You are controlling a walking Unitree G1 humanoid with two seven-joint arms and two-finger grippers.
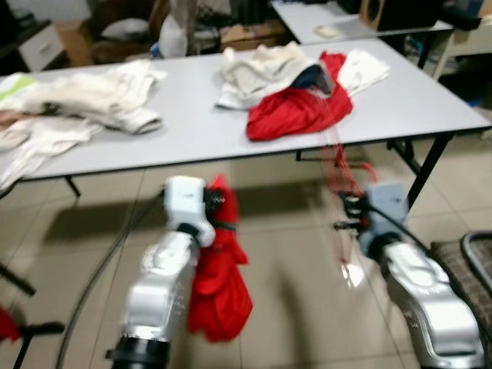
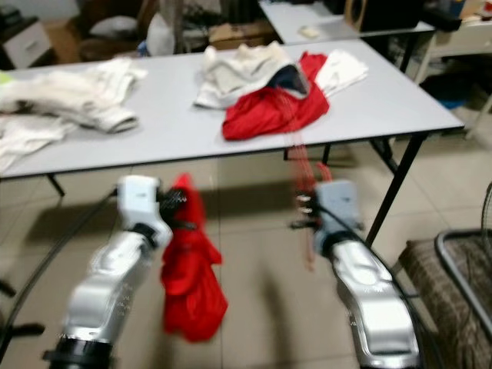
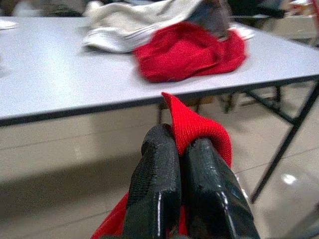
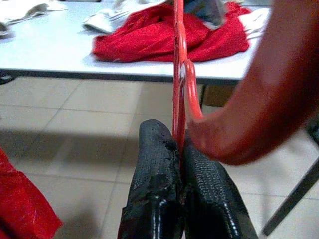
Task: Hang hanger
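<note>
My left gripper (image 3: 180,144) is shut on a red garment (image 1: 221,278) that hangs down beside the arm, in front of the grey table (image 1: 192,131). Its fingers (image 3: 155,169) pinch a fold of the red cloth (image 3: 197,130). My right gripper (image 4: 177,142) is shut on a thin red hanger (image 4: 178,74), held upright in front of the table edge; it looks blurred in the left eye view as the hanger (image 1: 337,157). A second red garment (image 1: 296,111) lies on the table among white clothes.
White clothes (image 1: 84,100) are piled at the table's left and a white heap (image 1: 261,65) lies at its middle. A second table (image 1: 338,23) and boxes stand behind. A dark chair (image 1: 465,269) sits at the right. The floor is tiled.
</note>
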